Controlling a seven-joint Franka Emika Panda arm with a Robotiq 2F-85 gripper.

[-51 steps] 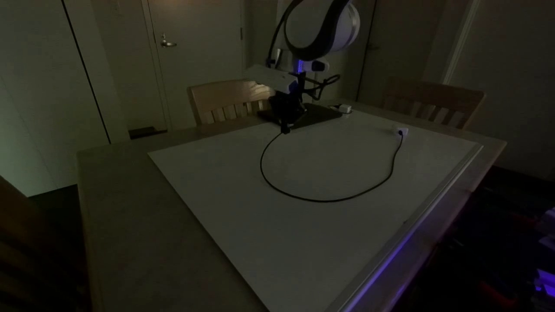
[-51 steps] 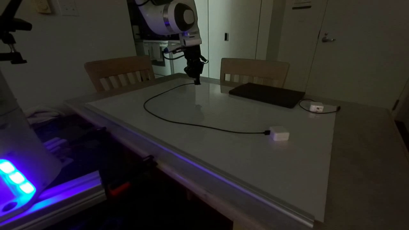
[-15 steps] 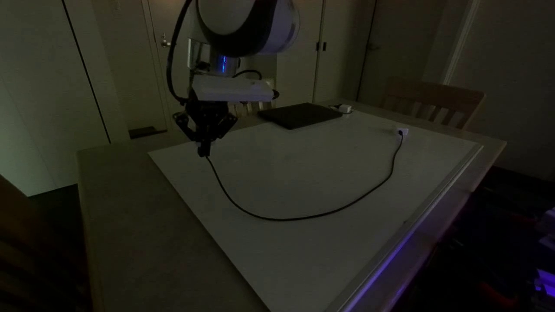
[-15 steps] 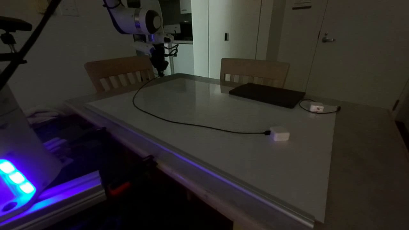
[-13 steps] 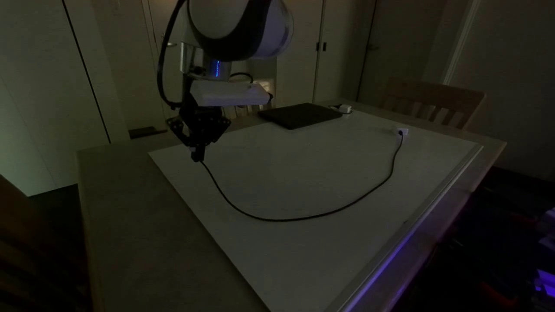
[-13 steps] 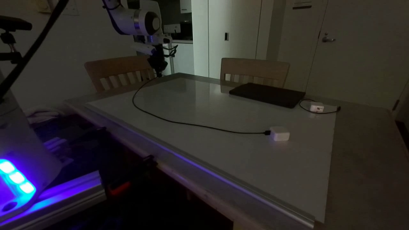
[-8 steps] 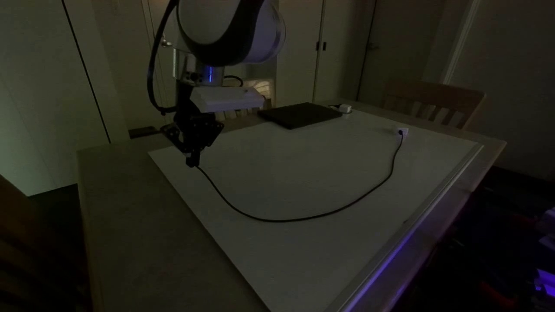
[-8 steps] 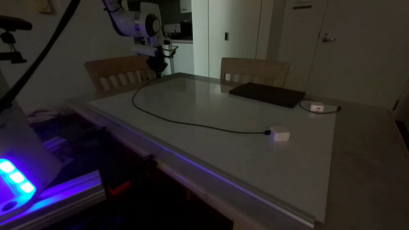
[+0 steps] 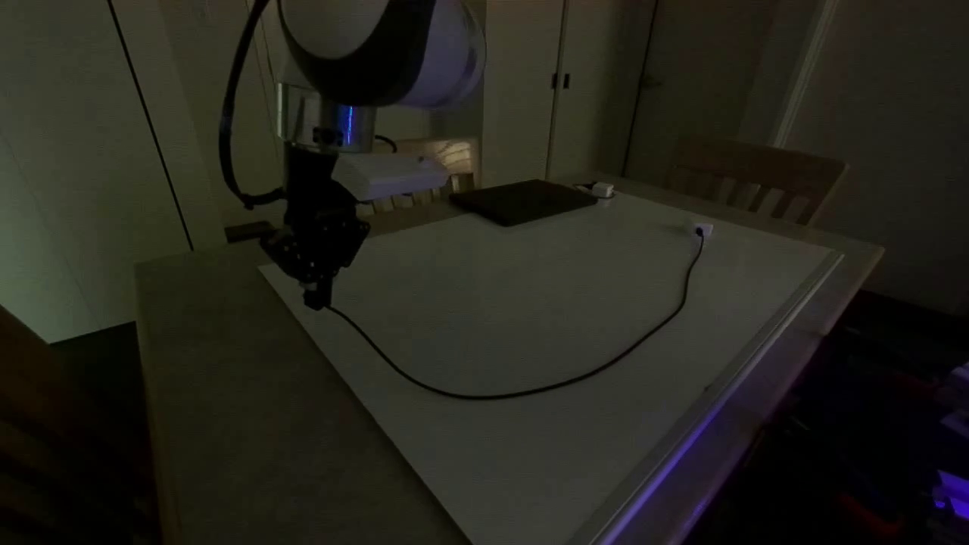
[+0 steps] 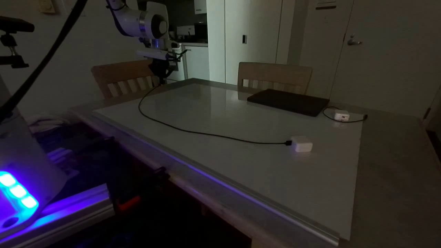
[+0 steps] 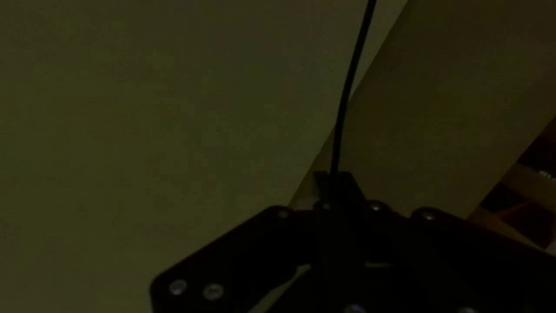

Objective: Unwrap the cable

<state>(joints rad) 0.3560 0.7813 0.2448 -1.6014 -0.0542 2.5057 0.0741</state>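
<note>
"One long black cable (image 11: 346,92) out there, stretching across the white board (image 9: 545,462) in a single wide bend, and the gripper (image 9: 317,297) has hold of it!"

"Give me the jaws!"

"Pinched together, right on the cable. Look at the wrist view: that black line runs straight down between the fingertips (image 11: 349,189) and disappears there. Anything past that point is too dark to make out."

"And where's all this hanging?"

"Over the edge of the board, pointing down. The wrist view has that edge slanting past behind the tips, tabletop (image 11: 451,130) beyond. How high? I can't tell."

"Follow the cable for me!"

"Out from the fingertips, onto the board, round that big bend, then across to a black connector (image 10: 288,143) that meets a white plug (image 10: 302,145). That plug sits on the board, well apart from the gripper, in both exterior views."

"What about the far side?"

"A flat dark slab (image 10: 287,102), lying at the board's edge. Near it, a second white block (image 10: 341,115) with a thin dark cord (image 10: 353,121) curving around it. Wooden chair (image 10: 275,70) behind the slab, second chair (image 10: 120,72) behind the gripper."

"Dim in here, isn't it?"

"Very! Blue lights (image 10: 18,192) glow low in an exterior view."
</note>
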